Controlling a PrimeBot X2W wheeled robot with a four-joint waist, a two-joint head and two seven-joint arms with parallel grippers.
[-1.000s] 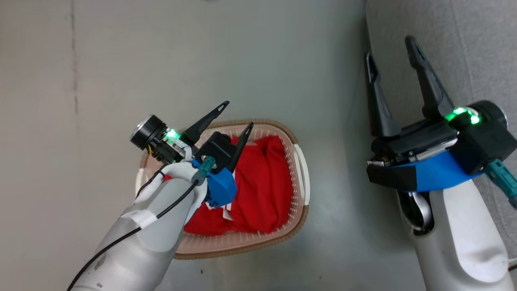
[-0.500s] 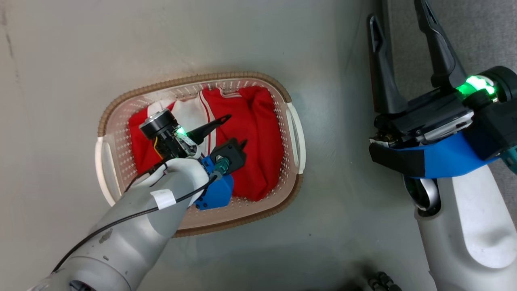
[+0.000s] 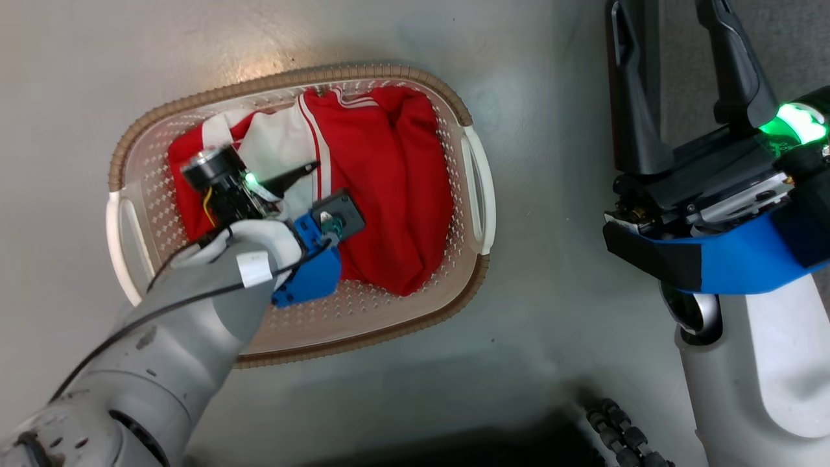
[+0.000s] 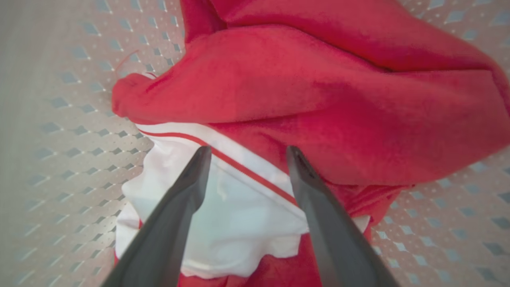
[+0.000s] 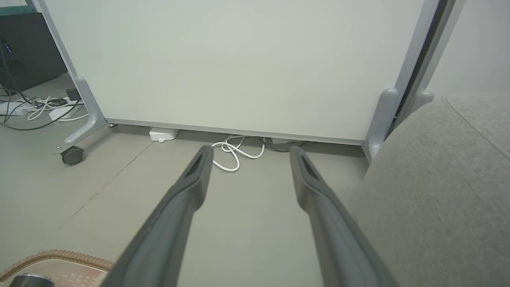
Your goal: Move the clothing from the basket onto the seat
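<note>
Left gripper (image 4: 247,153): down inside the basket (image 3: 363,312), its two dark fingers spread apart with nothing between them. The tips hover over the clothing (image 3: 389,188), where a white panel meets a thin red-and-white trim stripe. Cannot tell whether they touch the cloth. Red folds bunch up beyond the tips. In the left wrist view, perforated basket wall shows on both sides of the heap.

Clothing: all in the basket, heaped. The red bulk lies toward the basket's right end, the white panel toward its left end, partly under the left arm (image 3: 194,305). Bare basket bottom shows along the near edge.

Basket: stands on the pale grey floor (image 3: 551,194).

Right gripper (image 5: 250,153): held up, well off to the basket's right, fingers wide apart, holding nothing. Floor lies beneath its fingers.

Seat (image 5: 438,179): just to the right gripper's right, grey fabric, rounded edge.

Beyond: a white wheeled panel (image 5: 239,59), with a coiled white cable (image 5: 233,153) at its foot.
</note>
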